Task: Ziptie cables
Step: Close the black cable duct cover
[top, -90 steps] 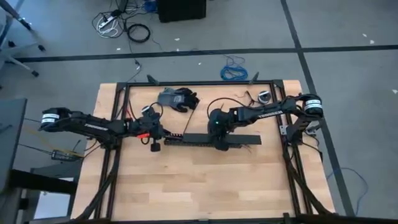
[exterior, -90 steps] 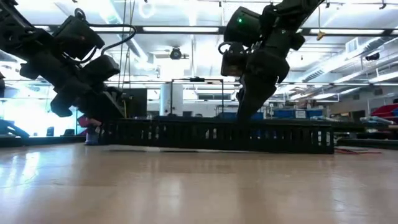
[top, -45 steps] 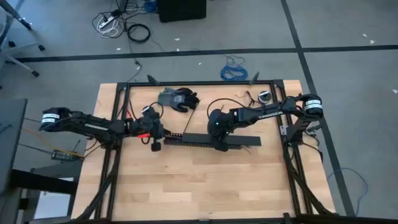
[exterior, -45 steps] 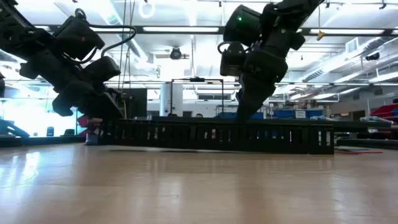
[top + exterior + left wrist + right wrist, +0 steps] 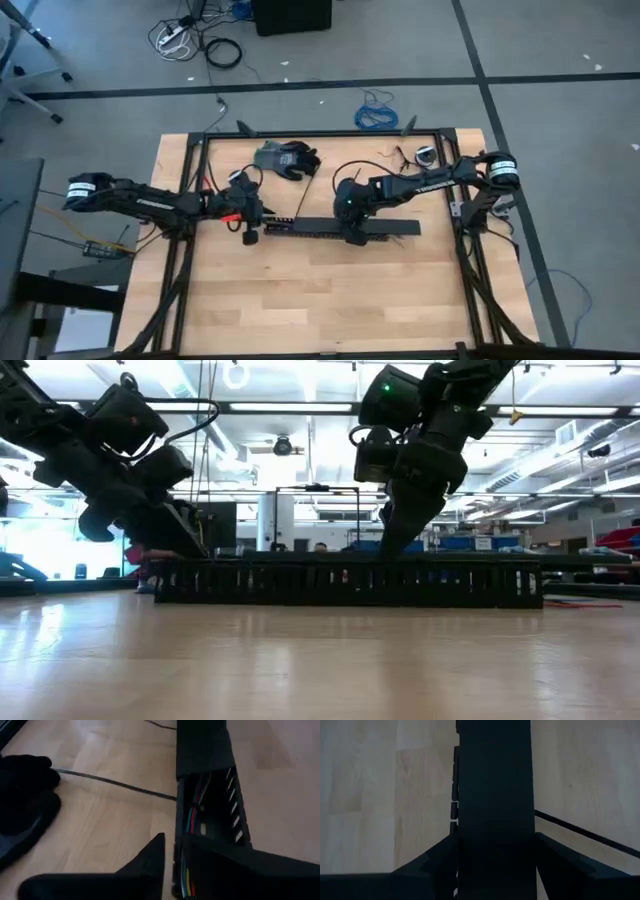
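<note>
— Where have the cables (image 5: pixel 192 815) got to? I can't spot them from above.

— They lie inside the black slotted duct (image 5: pixel 335 228), that long trunking across the worktop (image 5: pixel 330 300). From the left wrist you see red, green and blue strands running down the open part of the channel, past the end of its cover. A small black zip tie is already looped round them, as far as I can make out.

— And who has hold of the duct?

— The right tool (image 5: pixel 495 845) straddles it about midway along; a finger sits close against each side wall of the duct, so I'd call it clamped on. The left tool (image 5: pixel 251 230) is at the duct's left end. One dark finger (image 5: pixel 150 860) shows just beside the duct's wall, and the other over the open channel, but I cannot tell whether it grips anything.

— So what would you do here?

— Keep the right tool steady so the duct doesn't skid, I think. The left should work at the open end without snagging the strands on those slots; they look floppy and could spill out sideways.

— That black glove (image 5: pixel 287 158)?

— Behind the duct, well apart from it. A thin dark wire (image 5: pixel 115 782) crosses the wood beside the duct, though; I'd watch that it doesn't get dragged.
</note>
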You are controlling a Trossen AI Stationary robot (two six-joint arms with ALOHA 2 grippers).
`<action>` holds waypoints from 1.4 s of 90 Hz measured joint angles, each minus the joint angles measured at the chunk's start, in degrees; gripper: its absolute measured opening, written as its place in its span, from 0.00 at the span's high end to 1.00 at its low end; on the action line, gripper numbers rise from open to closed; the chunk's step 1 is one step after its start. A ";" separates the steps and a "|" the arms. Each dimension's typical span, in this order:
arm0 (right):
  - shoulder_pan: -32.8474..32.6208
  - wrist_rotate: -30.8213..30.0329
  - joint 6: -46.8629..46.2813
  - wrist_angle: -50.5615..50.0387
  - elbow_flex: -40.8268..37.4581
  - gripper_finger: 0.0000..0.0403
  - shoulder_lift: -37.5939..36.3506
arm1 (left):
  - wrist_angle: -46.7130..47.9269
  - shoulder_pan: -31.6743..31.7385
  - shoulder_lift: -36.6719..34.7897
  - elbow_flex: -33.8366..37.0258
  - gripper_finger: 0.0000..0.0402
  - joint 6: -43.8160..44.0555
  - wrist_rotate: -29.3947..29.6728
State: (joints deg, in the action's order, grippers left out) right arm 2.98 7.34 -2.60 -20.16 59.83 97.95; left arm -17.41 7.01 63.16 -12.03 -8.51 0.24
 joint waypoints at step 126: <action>0.00 -0.47 0.90 0.29 0.00 0.45 -0.04 | -0.19 -3.32 22.56 -22.62 0.53 -3.15 -16.64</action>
State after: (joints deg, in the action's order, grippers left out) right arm 2.98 6.87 -1.70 -19.87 59.83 97.91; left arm -17.60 3.68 85.71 -34.65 -11.66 -16.40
